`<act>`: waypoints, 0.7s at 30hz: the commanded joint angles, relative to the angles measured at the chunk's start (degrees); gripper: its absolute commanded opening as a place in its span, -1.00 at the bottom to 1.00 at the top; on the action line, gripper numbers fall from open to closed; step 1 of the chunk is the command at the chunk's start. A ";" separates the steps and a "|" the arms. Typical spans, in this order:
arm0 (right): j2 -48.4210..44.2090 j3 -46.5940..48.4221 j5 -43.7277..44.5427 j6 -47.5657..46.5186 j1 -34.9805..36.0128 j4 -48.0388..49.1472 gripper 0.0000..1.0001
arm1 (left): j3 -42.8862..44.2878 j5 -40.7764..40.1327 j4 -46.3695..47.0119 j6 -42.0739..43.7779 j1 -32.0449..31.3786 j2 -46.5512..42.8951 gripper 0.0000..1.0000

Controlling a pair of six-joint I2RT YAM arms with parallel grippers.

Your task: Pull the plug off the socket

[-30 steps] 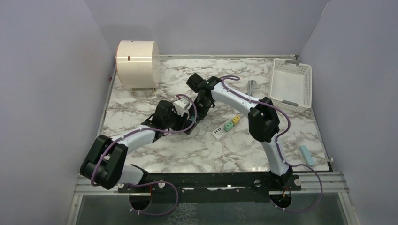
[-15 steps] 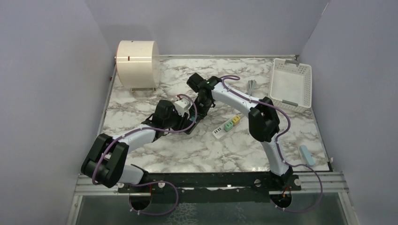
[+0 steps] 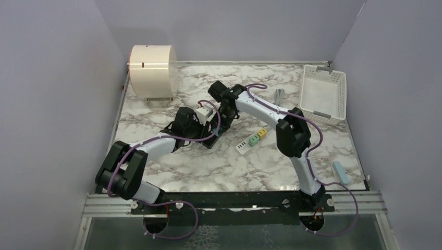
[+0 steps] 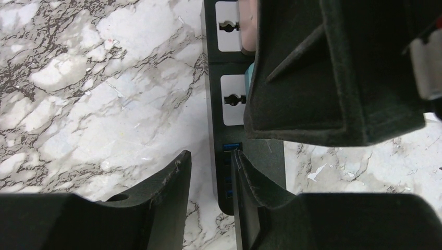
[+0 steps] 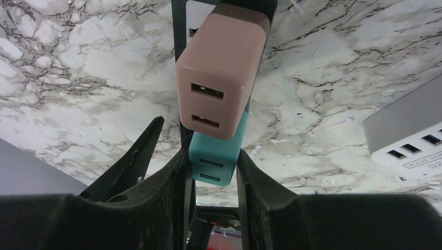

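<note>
Standing at the near rail, I see open marble table (image 3: 219, 169) between the arm bases and the work, with only a pale blue block (image 3: 340, 172) by the near right edge. The purple walls close in on the left, right and far sides.

The left arm (image 3: 151, 148) lies low, its elbow folded at the near left and its forearm reaching right and far to mid-table. The right arm (image 3: 292, 138) climbs from the near right, bends at a black elbow and runs left and far, its wrist tipped down to meet the other.

Under both wrists lies the black strip (image 4: 209, 120), mostly hidden from above. In the wrist views it stretches lengthwise away from the fingers, sockets in a row. The left gripper (image 4: 210, 153) has its fingers slightly spread, one over the marble, one over the strip's top, with the strip's long edge in the gap. I cannot tell if they press on it.

The teal plug (image 5: 216, 164) sits in the strip, standing off it with its two USB slots facing the right wrist. The right gripper (image 5: 211, 153) pinches it, one finger against each side. Just beyond it stands a pink plug (image 5: 221, 73), facing the same way.

Right of the strip, clear of it, lies a white hub (image 3: 241, 147). Farther off there is open marble, then a grey cable (image 3: 279, 96), a white basket (image 3: 323, 94) at far right and a cream drum (image 3: 152, 65) at far left.
</note>
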 commanded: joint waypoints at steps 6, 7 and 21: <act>-2.87 0.86 -1.12 0.05 -0.37 -1.10 -0.98 | 1.56 -2.14 -2.34 -0.69 0.80 2.99 -0.30; -3.53 1.00 -1.26 -0.01 -0.37 -0.74 -0.98 | 1.74 -2.14 -2.53 -0.79 0.82 3.16 -0.32; -8.30 5.13 -2.24 0.35 -0.37 -0.13 -0.98 | 2.18 -2.32 -2.74 -0.98 0.82 3.77 -0.33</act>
